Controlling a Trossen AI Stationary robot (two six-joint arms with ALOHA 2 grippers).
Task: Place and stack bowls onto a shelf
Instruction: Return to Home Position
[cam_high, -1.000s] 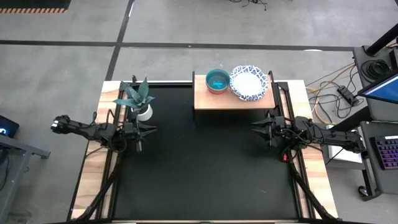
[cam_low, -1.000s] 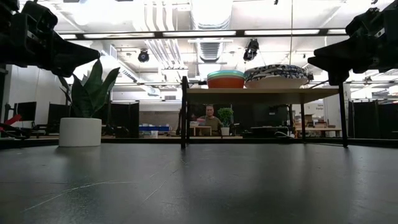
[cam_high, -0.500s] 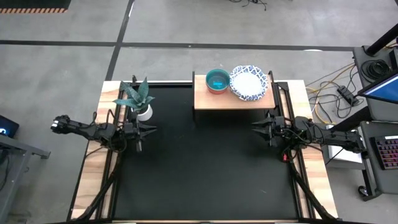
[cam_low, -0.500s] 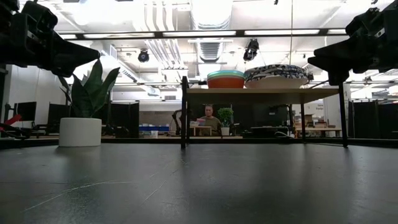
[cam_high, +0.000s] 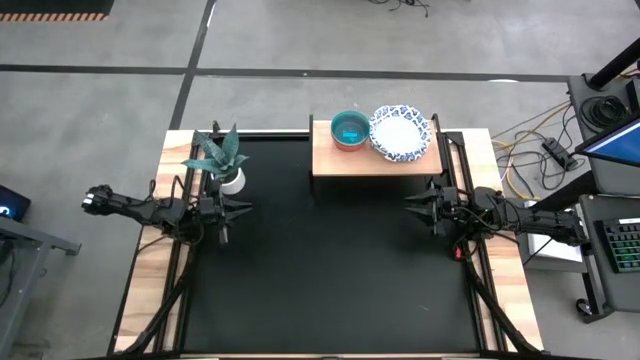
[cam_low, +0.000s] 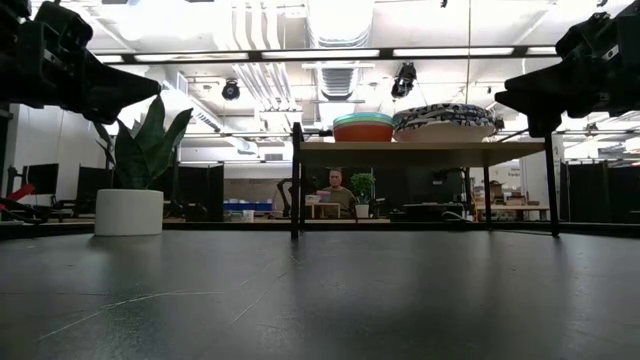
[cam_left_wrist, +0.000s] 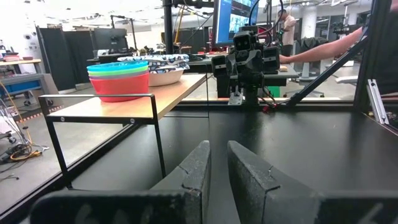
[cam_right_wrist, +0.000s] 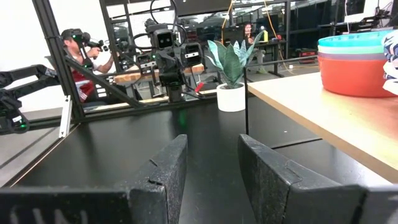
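- The shelf (cam_high: 372, 160), a light-wood board on thin dark legs, stands at the back edge of the table (cam_high: 330, 280).
- On it is a nested stack of smooth round plain bowls (cam_high: 350, 129), teal on top, red at the bottom.
- Just beside them are the white bowls (cam_high: 400, 132) with blue wavy rims, also stacked.
- The left gripper (cam_high: 246, 208) hangs near the white plant pot (cam_high: 231, 181), with only a narrow slit between its fingers.
- The right gripper (cam_high: 408, 205) is spread wider and is empty.
- The tabletop is matte black with wooden sides, and the floor is grey concrete.
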